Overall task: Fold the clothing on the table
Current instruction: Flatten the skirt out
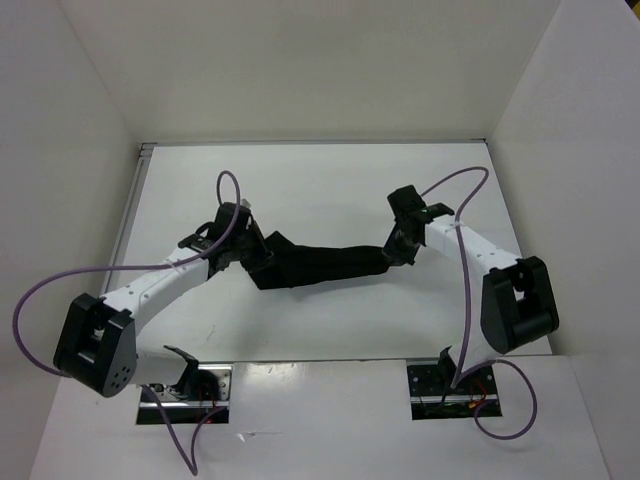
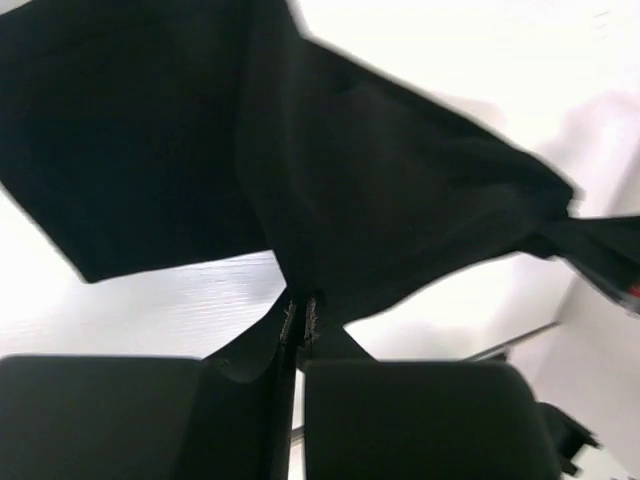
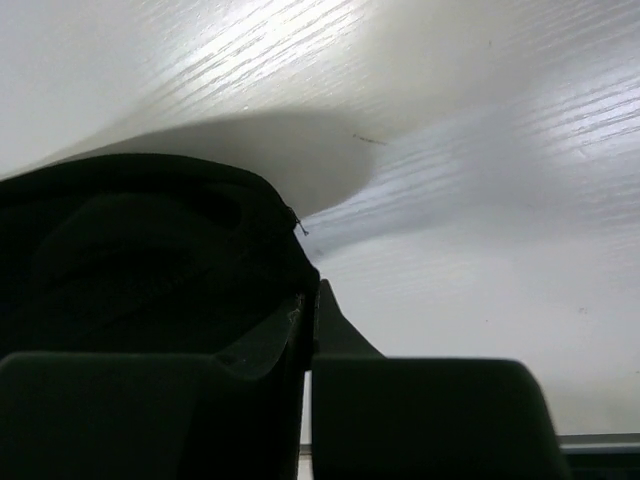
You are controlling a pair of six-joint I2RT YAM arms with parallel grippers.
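Observation:
The clothing (image 1: 320, 262), a floppy black garment, hangs as a bunched strip across the middle of the white table (image 1: 330, 180). My left gripper (image 1: 252, 256) holds its left end, and my right gripper (image 1: 393, 254) holds its right end. In the left wrist view the left gripper (image 2: 302, 308) is shut with black fabric (image 2: 380, 200) pinched between the tips and spreading away from them. The right wrist view shows the right gripper (image 3: 308, 302) shut on a fold of the clothing (image 3: 130, 250), which bulges to its left just above the table (image 3: 480, 200).
White walls enclose the table on three sides. A thin metal rail (image 1: 133, 205) runs along its left edge. Purple cables (image 1: 466, 260) loop off both arms. The arm bases (image 1: 445, 385) sit at the near edge.

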